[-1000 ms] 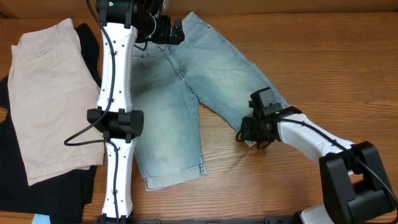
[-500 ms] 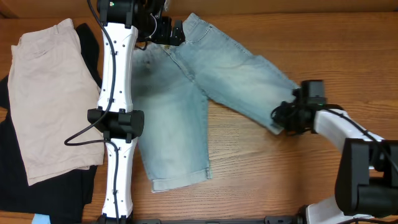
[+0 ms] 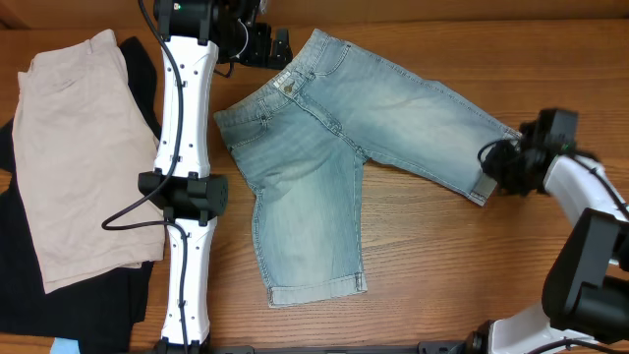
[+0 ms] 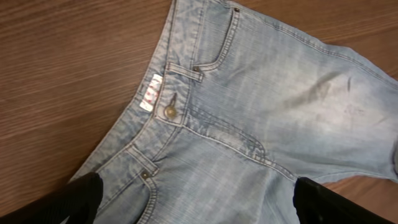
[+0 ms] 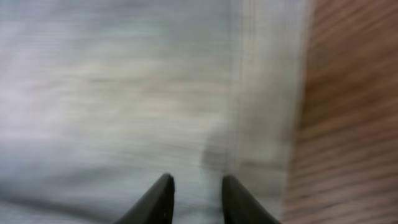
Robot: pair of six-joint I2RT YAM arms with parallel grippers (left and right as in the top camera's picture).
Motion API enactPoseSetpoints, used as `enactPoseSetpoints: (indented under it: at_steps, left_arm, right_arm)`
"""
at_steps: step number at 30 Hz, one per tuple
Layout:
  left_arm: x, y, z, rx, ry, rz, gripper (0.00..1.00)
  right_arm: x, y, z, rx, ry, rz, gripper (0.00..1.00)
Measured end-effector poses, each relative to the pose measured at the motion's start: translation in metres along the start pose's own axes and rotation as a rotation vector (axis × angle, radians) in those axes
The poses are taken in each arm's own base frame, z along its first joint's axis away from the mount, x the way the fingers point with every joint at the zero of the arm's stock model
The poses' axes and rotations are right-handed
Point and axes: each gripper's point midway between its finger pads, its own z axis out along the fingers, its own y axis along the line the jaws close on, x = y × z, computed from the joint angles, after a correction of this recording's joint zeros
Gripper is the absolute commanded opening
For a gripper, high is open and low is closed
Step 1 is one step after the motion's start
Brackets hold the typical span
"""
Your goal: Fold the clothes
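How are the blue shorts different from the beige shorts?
The blue shorts are faded denim; the beige shorts are plain pale cloth. The blue shorts' legs spread wide apart on the table; the beige shorts' legs lie together, on a black garment. The right gripper holds the blue shorts' hem; no gripper holds the beige shorts. Both lie flat.

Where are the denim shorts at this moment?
Overhead view: the denim shorts lie spread mid-table, right of the beige shorts, waistband near the left hand, one leg cuff at the right hand.
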Motion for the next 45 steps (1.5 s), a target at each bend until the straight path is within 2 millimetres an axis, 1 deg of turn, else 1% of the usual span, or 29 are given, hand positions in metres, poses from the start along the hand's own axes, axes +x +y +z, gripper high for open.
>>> enactPoseSetpoints:
  at_steps: [2, 4, 5, 7, 9, 10, 11, 12, 13, 14, 17, 20, 21, 23, 26, 31, 33, 36, 41, 43, 45]
  left_arm:
    - [0.0, 0.003, 0.0, -0.017, -0.001, 0.001, 1.0]
    - [0.0, 0.006, 0.0, -0.035, -0.001, 0.001, 1.0]
    - [0.0, 0.008, 0.0, -0.045, -0.002, 0.001, 1.0]
    - [-0.001, 0.01, 0.0, -0.058, -0.002, 0.001, 1.0]
    - [-0.001, 0.012, 0.0, -0.068, -0.003, 0.001, 1.0]
    - [-0.001, 0.012, 0.0, -0.071, -0.003, 0.002, 1.0]
    - [-0.001, 0.012, 0.0, -0.072, -0.004, 0.002, 1.0]
    - [-0.001, 0.013, 0.0, -0.076, -0.005, 0.002, 1.0]
    - [-0.001, 0.013, -0.001, -0.076, -0.005, 0.002, 1.0]
    - [-0.001, 0.013, -0.001, -0.079, -0.005, 0.002, 1.0]
    - [-0.001, 0.014, -0.001, -0.08, -0.005, 0.002, 1.0]
    - [-0.002, 0.014, -0.001, -0.083, -0.006, 0.001, 1.0]
    - [-0.002, 0.014, -0.001, -0.084, -0.009, 0.001, 1.0]
    - [-0.003, 0.015, -0.001, -0.086, -0.011, 0.001, 1.0]
    - [-0.003, 0.015, -0.001, -0.086, -0.011, 0.0, 1.0]
    - [-0.003, 0.015, -0.001, -0.086, -0.011, 0.0, 1.0]
    - [-0.003, 0.015, -0.001, -0.086, -0.011, 0.0, 1.0]
    - [-0.003, 0.015, -0.001, -0.086, -0.011, 0.0, 1.0]
    - [0.0, 0.015, -0.001, -0.086, 0.0, -0.004, 1.0]
    - [0.001, 0.015, -0.001, -0.086, 0.004, -0.005, 1.0]
    - [0.001, 0.015, -0.001, -0.086, 0.004, -0.005, 1.0]
  right_arm:
    - [0.0, 0.016, -0.014, -0.036, 0.042, -0.016, 0.52]
    - [0.007, 0.032, -0.027, -0.073, 0.082, -0.046, 0.55]
    - [0.017, 0.041, -0.033, -0.09, 0.112, -0.067, 0.56]
    - [0.043, 0.059, -0.042, -0.112, 0.187, -0.118, 0.58]
    - [0.073, 0.077, -0.046, -0.124, 0.273, -0.187, 0.67]
    - [0.085, 0.087, -0.046, -0.131, 0.303, -0.232, 0.74]
    - [0.097, 0.097, -0.043, -0.139, 0.324, -0.284, 0.78]
    - [0.11, 0.107, -0.041, -0.142, 0.346, -0.33, 0.8]
    - [0.121, 0.113, -0.038, -0.142, 0.363, -0.374, 0.81]
    - [0.139, 0.122, -0.035, -0.136, 0.387, -0.426, 0.82]
    - [0.181, 0.137, -0.026, -0.096, 0.43, -0.548, 0.82]
    - [0.211, 0.145, -0.02, -0.046, 0.44, -0.655, 0.82]
    - [0.218, 0.146, -0.02, -0.026, 0.437, -0.685, 0.82]
    - [0.229, 0.148, -0.018, 0.011, 0.421, -0.737, 0.81]
    - [0.24, 0.151, -0.017, 0.071, 0.384, -0.797, 0.73]
    - [0.247, 0.157, -0.016, 0.089, 0.345, -0.82, 0.73]
    - [0.252, 0.157, -0.016, 0.098, 0.347, -0.833, 0.72]
    - [0.265, 0.152, -0.01, 0.129, 0.386, -0.859, 0.68]
    - [0.282, 0.143, 0.004, 0.175, 0.442, -0.884, 0.52]
    - [0.283, 0.141, 0.007, 0.186, 0.45, -0.877, 0.46]
    - [0.283, 0.14, 0.007, 0.189, 0.453, -0.875, 0.37]
